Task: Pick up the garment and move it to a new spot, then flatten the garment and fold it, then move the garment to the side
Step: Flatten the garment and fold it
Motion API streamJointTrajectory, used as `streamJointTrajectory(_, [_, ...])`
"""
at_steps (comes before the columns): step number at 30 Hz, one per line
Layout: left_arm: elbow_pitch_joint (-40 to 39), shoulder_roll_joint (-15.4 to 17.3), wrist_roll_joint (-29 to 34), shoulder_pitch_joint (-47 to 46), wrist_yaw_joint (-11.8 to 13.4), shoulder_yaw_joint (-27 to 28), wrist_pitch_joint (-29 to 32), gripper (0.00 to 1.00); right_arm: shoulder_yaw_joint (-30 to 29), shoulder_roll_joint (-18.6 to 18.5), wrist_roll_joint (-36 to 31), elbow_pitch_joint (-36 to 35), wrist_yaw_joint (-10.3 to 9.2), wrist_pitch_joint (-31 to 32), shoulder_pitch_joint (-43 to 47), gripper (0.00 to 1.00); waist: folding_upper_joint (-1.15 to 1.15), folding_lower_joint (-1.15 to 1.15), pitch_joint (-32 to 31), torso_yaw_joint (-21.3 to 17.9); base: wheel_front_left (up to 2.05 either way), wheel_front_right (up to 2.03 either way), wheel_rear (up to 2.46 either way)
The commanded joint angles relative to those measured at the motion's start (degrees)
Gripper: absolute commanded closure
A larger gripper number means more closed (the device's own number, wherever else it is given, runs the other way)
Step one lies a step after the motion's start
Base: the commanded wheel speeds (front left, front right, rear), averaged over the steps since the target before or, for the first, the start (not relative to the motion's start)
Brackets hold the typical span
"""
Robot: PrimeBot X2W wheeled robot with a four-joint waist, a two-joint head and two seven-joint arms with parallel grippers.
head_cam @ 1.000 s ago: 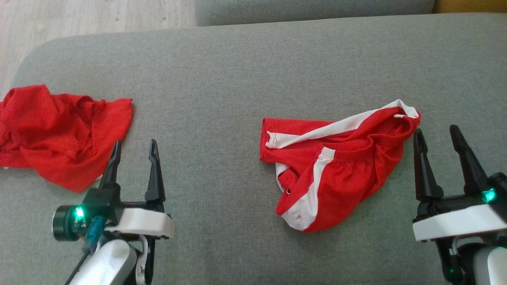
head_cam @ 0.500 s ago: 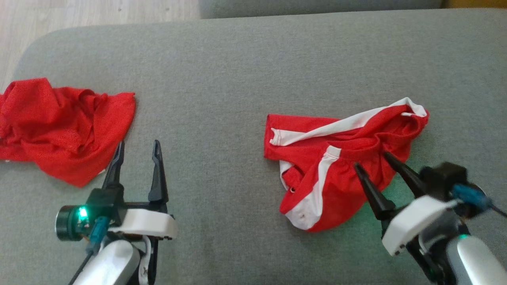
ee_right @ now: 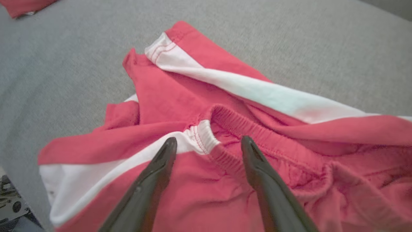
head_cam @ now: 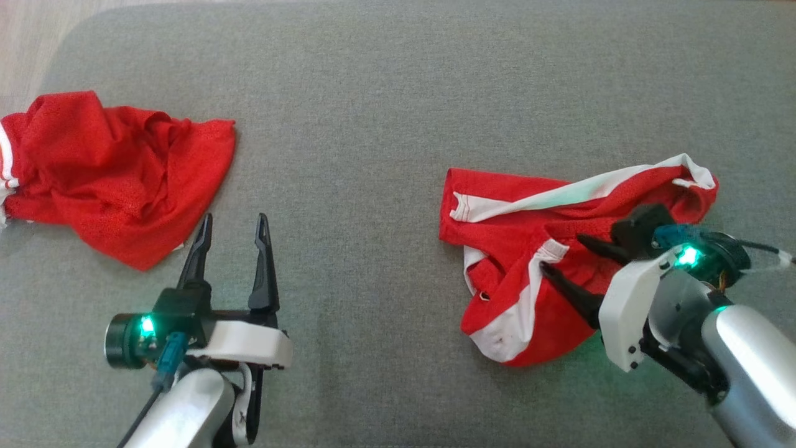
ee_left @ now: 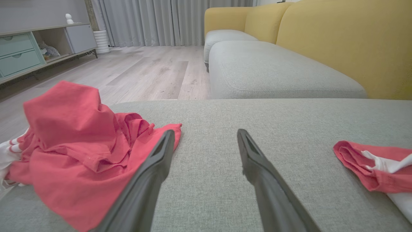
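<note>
The right tool point(head_cam: 559, 252), fingers spread, hovers over the red shorts point(head_cam: 497, 211) at centre right; the left tool point(head_cam: 234, 218) gapes, empty.

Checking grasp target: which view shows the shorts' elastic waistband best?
Right wrist view: waistband close, sharp, framed by the open right pincer. Head view: small, partly behind that pincer. Left wrist view: shorts edge.

We see the shorts point(head_cam: 510, 218), red with white side stripes and an elastic waist, lying crumpled on the right part of the grey cushion point(head_cam: 373, 124), one leg hem flat toward the left.
</note>
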Motion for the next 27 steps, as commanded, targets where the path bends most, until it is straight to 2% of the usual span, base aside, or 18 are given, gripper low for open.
streamJointTrajectory(1, [-1.2,0.7,0.4,-2.2,-0.3,2.2,-0.8,0.00,0.6,-1.6,1.0,-1.6,-0.04,0.8,-1.0,0.00,0.00,-0.01,-0.1,0.0,0.00,0.00,0.00])
streamJointTrajectory(2, [-1.1,0.6,0.4,-2.2,-0.4,2.3,-0.8,0.00,1.2,-2.1,2.0,-1.5,-0.04,2.1,-1.4,0.02,0.00,-0.01,-0.1,-0.1,0.00,0.00,0.00])
streamJointTrajectory(4, [-0.8,0.4,0.4,-2.1,-0.5,2.4,-0.9,0.00,1.7,-2.8,4.1,-1.4,-0.04,4.0,-1.6,0.90,0.00,-0.01,-0.2,-0.3,0.00,0.00,0.00])
streamJointTrajectory(5, [-0.6,0.4,0.4,-2.1,-0.6,2.4,-1.0,0.00,1.6,-3.0,4.8,-1.4,-0.04,4.6,-1.6,1.00,0.00,-0.01,-0.3,-0.4,0.00,0.00,0.00])
streamJointTrajectory(8, [-0.3,0.2,0.4,-2.1,-0.8,2.7,-1.1,0.00,-0.5,-2.8,6.8,-2.7,-0.04,4.6,-0.4,1.00,0.00,-0.01,-0.4,-0.7,0.00,0.00,0.00])
streamJointTrajectory(11, [-0.2,0.2,0.5,-1.9,-0.8,3.0,-1.3,0.00,-5.4,-1.6,7.4,-4.6,-0.04,3.0,2.8,1.00,0.00,-0.01,-0.5,-1.2,0.00,0.00,0.00])
streamJointTrajectory(12, [-0.3,0.3,0.5,-1.7,-0.7,3.3,-1.3,0.00,-10.2,0.3,7.3,-6.1,-0.04,1.6,6.4,1.00,0.00,-0.01,-0.7,-1.6,0.00,0.00,0.00])
streamJointTrajectory(18, [-0.6,0.8,0.5,-0.8,-0.5,4.3,-1.5,0.00,-26.2,10.3,5.8,-7.8,-0.04,-0.2,21.1,1.00,0.00,-0.01,-1.1,-2.8,0.00,0.00,0.00])
streamJointTrajectory(21, [-0.9,1.0,0.5,-0.6,-0.3,4.5,-1.5,0.00,-31.0,15.3,4.7,-7.2,-0.04,-0.8,26.2,1.00,0.00,-0.01,-1.2,-3.5,0.00,0.00,0.00])
streamJointTrajectory(24, [-1.2,1.4,0.6,-0.5,-0.1,4.6,-1.5,0.00,-32.4,18.0,4.0,-5.8,-0.04,-2.3,27.7,1.00,0.00,-0.01,-1.2,-4.4,0.00,0.00,0.00])
streamJointTrajectory(25, [-1.2,1.5,0.6,-0.5,-0.1,4.6,-1.4,0.00,-32.5,18.5,3.8,-5.3,-0.04,-2.9,27.7,0.28,0.00,-0.01,-1.2,-4.7,0.00,0.00,0.00])
streamJointTrajectory(26, [-1.2,1.7,0.6,-0.4,-0.1,4.7,-1.4,0.00,-32.8,19.2,4.0,-4.8,-0.04,-3.8,27.4,0.00,0.00,-0.01,-1.3,-4.9,0.00,0.00,0.00])
streamJointTrajectory(27, [-1.2,1.8,0.6,-0.4,-0.1,4.7,-1.3,0.00,-33.1,19.5,4.0,-4.1,-0.04,-4.8,27.2,0.00,0.00,-0.01,-1.4,-5.1,0.00,0.00,0.00])
